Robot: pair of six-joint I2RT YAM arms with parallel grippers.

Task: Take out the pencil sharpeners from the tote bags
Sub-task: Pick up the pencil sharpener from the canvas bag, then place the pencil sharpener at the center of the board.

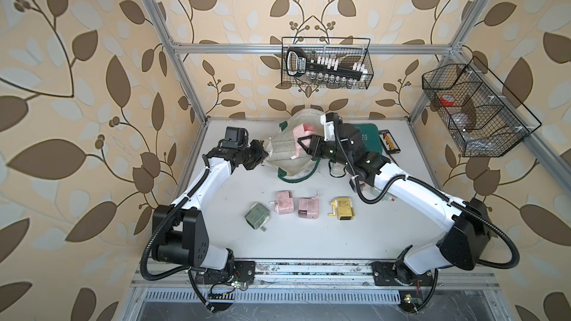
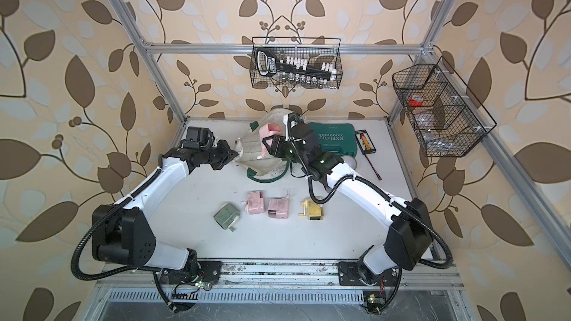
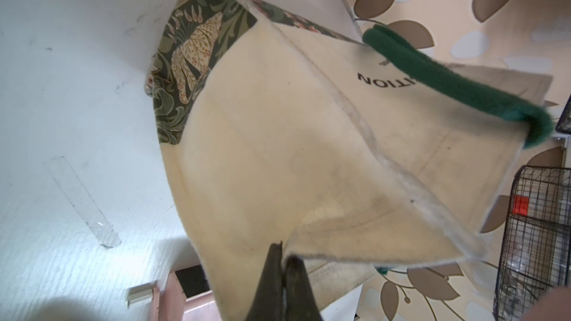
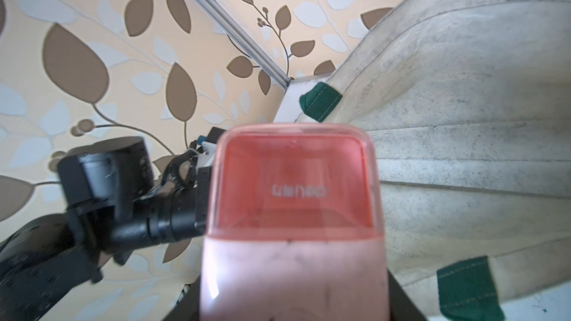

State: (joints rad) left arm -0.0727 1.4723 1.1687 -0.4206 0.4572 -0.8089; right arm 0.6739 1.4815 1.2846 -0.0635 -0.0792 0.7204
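The right gripper point(image 1: 302, 144) is clamped on a pink sharpener point(image 4: 293, 186), holding it at the mouth of the tote point(image 1: 284, 154). In the right wrist view the sharpener's long axis runs straight out from the jaws, with its red drawer end farthest from the wrist and the tote's pale lining beside it. I cannot tell whether its lower end has cleared the rim.

The left gripper point(image 3: 284, 273) is pressed together on the tote's cloth edge, on the side away from the right arm. It holds that edge up off the table point(image 1: 278, 242).

The tote stands on its base, and its green handle point(image 1: 290, 177) trails toward the robot. A row of sharpeners point(image 1: 310, 207) lies well apart from the tote, nearer the robot's base, with a yellow sharpener point(image 1: 341, 208) at its right end.

The drop spot therefore lies back toward the base from the right gripper. That arm carries the load and is the nearer one to bare table beside the yellow sharpener. The move looks like a pull back and then down, while the left grip keeps the tote from following.
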